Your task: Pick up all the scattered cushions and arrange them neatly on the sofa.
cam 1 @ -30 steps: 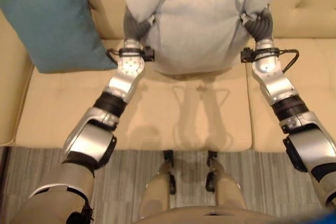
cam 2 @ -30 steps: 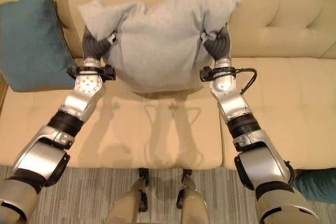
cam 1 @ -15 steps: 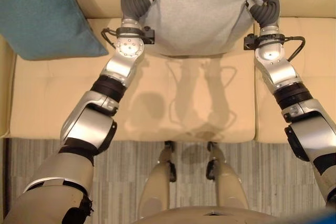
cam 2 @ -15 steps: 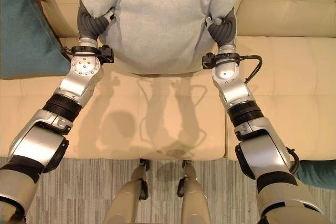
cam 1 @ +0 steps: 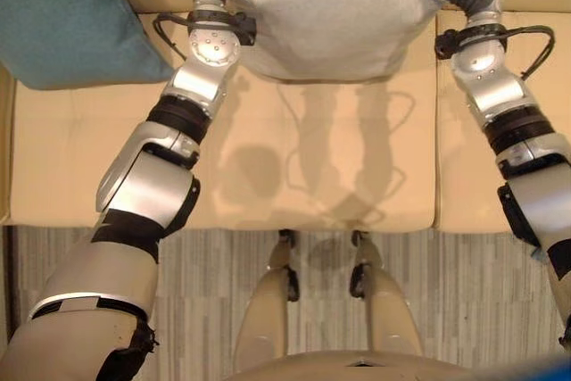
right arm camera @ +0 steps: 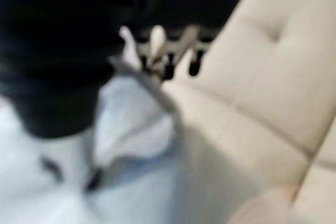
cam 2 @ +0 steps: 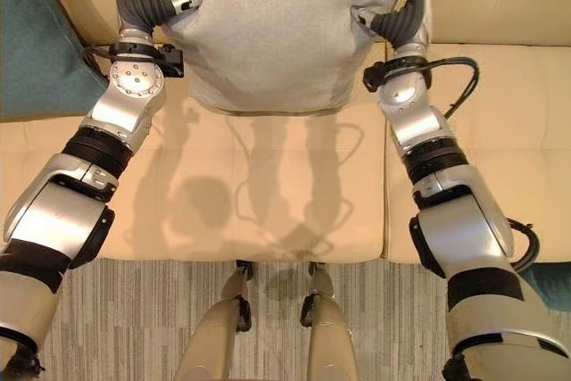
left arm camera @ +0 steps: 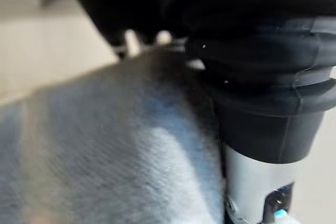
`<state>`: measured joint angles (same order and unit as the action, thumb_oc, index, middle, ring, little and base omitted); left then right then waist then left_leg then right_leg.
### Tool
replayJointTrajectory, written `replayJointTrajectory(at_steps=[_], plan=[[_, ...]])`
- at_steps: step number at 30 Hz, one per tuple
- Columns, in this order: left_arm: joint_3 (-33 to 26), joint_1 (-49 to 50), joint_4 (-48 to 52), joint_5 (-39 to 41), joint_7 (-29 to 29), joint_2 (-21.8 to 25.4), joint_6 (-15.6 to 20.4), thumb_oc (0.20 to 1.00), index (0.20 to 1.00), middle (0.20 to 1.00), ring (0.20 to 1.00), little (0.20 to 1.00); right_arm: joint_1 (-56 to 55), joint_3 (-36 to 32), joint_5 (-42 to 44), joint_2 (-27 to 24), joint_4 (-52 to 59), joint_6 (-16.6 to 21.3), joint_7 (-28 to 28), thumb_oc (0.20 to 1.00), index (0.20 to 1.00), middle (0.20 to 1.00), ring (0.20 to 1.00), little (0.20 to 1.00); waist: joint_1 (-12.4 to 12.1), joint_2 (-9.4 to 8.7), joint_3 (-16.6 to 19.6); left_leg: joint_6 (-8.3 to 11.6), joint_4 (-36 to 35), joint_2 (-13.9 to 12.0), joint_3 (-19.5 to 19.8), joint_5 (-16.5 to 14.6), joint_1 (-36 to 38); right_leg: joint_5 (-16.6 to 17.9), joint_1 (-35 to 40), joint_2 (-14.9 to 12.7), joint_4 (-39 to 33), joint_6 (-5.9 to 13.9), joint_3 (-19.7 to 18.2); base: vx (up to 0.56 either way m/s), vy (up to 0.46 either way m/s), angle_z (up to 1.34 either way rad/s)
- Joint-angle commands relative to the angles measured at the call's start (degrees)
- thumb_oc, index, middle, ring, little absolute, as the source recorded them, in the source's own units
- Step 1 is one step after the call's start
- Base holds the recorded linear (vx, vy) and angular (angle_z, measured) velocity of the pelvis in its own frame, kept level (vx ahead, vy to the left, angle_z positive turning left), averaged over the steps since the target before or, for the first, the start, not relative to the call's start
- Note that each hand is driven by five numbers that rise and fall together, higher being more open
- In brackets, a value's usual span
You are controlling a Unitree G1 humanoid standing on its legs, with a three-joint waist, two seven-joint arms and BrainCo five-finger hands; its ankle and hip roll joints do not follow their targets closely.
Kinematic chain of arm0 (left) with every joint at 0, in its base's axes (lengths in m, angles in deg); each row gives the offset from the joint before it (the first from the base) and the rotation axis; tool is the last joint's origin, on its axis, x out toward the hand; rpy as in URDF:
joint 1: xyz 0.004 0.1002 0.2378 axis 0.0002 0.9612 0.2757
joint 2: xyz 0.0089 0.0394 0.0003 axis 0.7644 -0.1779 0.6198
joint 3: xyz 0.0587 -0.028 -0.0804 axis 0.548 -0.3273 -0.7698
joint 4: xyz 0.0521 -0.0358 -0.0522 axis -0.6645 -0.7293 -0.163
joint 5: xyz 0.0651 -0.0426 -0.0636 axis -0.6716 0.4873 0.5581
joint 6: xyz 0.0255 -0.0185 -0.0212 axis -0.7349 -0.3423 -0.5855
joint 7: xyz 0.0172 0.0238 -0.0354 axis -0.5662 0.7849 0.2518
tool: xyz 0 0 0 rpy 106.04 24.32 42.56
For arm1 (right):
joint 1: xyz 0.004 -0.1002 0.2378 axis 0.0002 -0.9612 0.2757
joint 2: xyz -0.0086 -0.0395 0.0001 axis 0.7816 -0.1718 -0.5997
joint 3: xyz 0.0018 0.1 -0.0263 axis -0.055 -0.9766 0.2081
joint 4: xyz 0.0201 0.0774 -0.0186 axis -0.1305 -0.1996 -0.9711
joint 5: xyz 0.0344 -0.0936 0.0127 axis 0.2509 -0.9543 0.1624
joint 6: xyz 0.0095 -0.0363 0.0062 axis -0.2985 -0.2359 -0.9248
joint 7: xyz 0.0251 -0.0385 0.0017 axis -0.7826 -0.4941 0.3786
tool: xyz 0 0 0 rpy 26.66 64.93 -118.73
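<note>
The grey cushion [cam 2: 268, 28] is sitting at the 12 o'clock part of the scene, set down between both arms on the middle seat of the cream sofa [cam 2: 268, 185], with its lower edge resting on the seat and casting a shadow toward 6 o'clock. The left hand [cam 2: 147, 4] is against the cushion's side at about 10 o'clock, its dark ribbed cover against the fabric and its fingers [left arm camera: 130, 41] spreading open, so it is releasing the cushion. The right hand [cam 2: 397, 17] is mirroring this at about 2 o'clock; in the right wrist view its dark-tipped fingers [right arm camera: 157, 45] are opening over a fold of the grey fabric, releasing it. A teal cushion [cam 1: 67, 15] is leaning against the backrest at 10 o'clock, just beside the left arm and apart from the grey one. A striped grey rug [cam 1: 223, 301] is lying at 6 o'clock in front of the sofa.
</note>
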<state>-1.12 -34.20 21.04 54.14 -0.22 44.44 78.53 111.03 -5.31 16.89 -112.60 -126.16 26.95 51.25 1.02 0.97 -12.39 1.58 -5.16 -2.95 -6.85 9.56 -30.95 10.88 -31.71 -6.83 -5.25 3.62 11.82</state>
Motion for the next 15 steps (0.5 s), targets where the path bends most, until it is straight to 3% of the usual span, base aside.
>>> replayJointTrajectory(at_steps=[1,10,12,13,14,15], plan=[[0.7,-5.8,-4.8,-1.5,-0.8,5.5,1.0,1.000,1.000,1.000,1.000,1.000,6.7,4.1,-0.8,-4.8,-5.9,-1.3,0.5,1.000,1.000,1.000,1.000,1.000,-0.7,-1.48,1.3,4.73,0.5,1.9,2.2,-3.0,1.9,-2.2,3.5,-1.0,0.3,7.91,-1.1,0.03,-0.023,0.00],[-4.1,3.9,-4.8,-1.6,1.3,13.0,0.5,1.000,1.000,1.000,1.000,1.000,-1.5,1.9,-0.6,-14.6,-6.0,-1.2,2.6,1.000,1.000,1.000,1.000,1.000,-0.7,-1.71,3.5,4.89,0.2,1.7,2.1,-3.8,6.0,-3.1,7.2,-0.8,0.3,7.82,-0.3,0.04,-0.026,0.01],[-6.3,9.2,-2.5,-2.9,2.1,14.8,0.5,1.000,1.000,1.000,1.000,1.000,-6.6,-1.3,-0.3,-17.1,-4.0,-0.7,3.3,1.000,1.000,1.000,1.000,1.000,-0.6,-1.83,3.9,4.95,0.2,1.5,2.1,-3.7,7.1,-3.3,8.6,-0.9,0.3,7.76,0.0,0.04,-0.024,0.03],[-11.3,20.0,4.5,-5.1,3.4,15.3,1.0,1.000,1.000,1.000,1.000,1.000,-17.2,-7.1,-1.1,-18.2,2.5,0.3,4.8,1.000,1.000,1.000,1.000,1.000,-0.3,-1.86,4.5,4.91,0.2,1.2,1.7,-4.5,9.8,-4.2,11.2,-0.9,0.3,7.57,0.5,0.06,-0.028,0.05],[-11.4,20.6,4.9,-5.3,3.4,15.3,0.9,1.000,1.000,1.000,1.000,1.000,-17.9,-7.4,-1.3,-18.2,2.9,0.1,4.8,1.000,1.000,1.000,1.000,1.000,-0.4,-1.90,4.5,4.92,0.2,1.1,1.7,-4.6,10.0,-4.2,11.4,-0.9,0.3,7.58,0.5,0.15,-0.063,0.06],[-15.7,31.1,12.5,-6.5,4.9,14.2,1.5,1.000,1.000,1.000,1.000,1.000,-29.0,-12.8,-1.5,-16.7,9.8,1.1,7.2,1.000,1.000,1.000,1.000,1.000,-0.2,-2.06,5.0,4.78,0.2,0.9,1.6,-5.3,12.6,-5.0,14.0,-0.9,0.3,7.32,0.8,0.11,-0.043,0.02]])
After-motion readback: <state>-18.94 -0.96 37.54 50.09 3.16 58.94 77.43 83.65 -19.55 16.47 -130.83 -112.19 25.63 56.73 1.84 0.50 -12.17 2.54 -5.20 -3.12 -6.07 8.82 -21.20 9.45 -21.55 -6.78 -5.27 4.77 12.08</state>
